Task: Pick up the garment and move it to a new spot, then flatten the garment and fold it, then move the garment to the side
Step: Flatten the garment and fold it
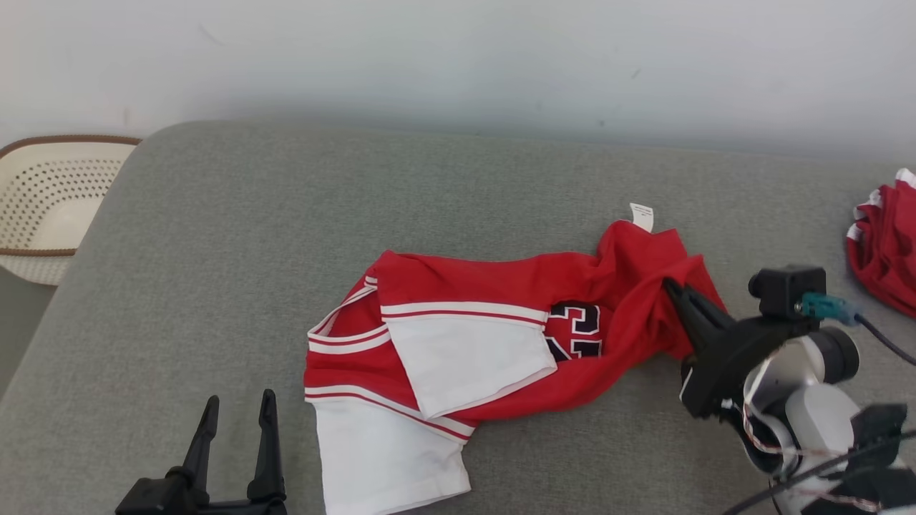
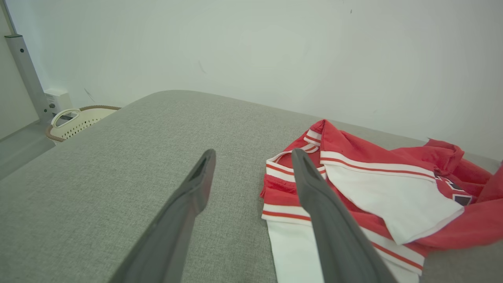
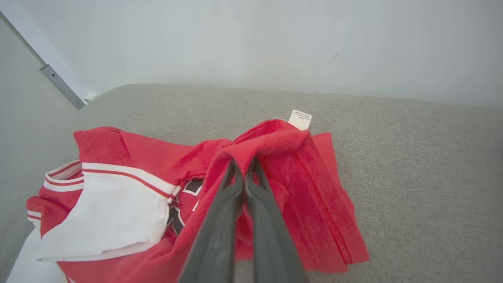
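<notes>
Pinching a raised fold of the crumpled red-and-white knit jersey near its right end, the right gripper has its two long dark fingers pressed together on the cloth, just below the small white label that sticks up at the far edge. The left gripper hangs with its fingers spread wide and nothing between them, just left of the jersey's lower white panel. The jersey lies bunched across the middle of the grey woven cushion, with one white panel flopped over part of the dark number and the lowest white part reaching toward the near edge. The chief risk, as I judge it, is that single narrow pinch. A lift or drag from one point would probably let the free left half trail, twist and rope up, leaving more to flatten, and soft knit caught only at the fingertips could slip out partway. The fold may also hold more than one layer, so spreading from it might not open the jersey at all. A pull toward the right could carry it into the second red garment heaped at the cushion's right edge and tangle the two. A pull toward the near edge could let the white part slide off the cushion.
</notes>
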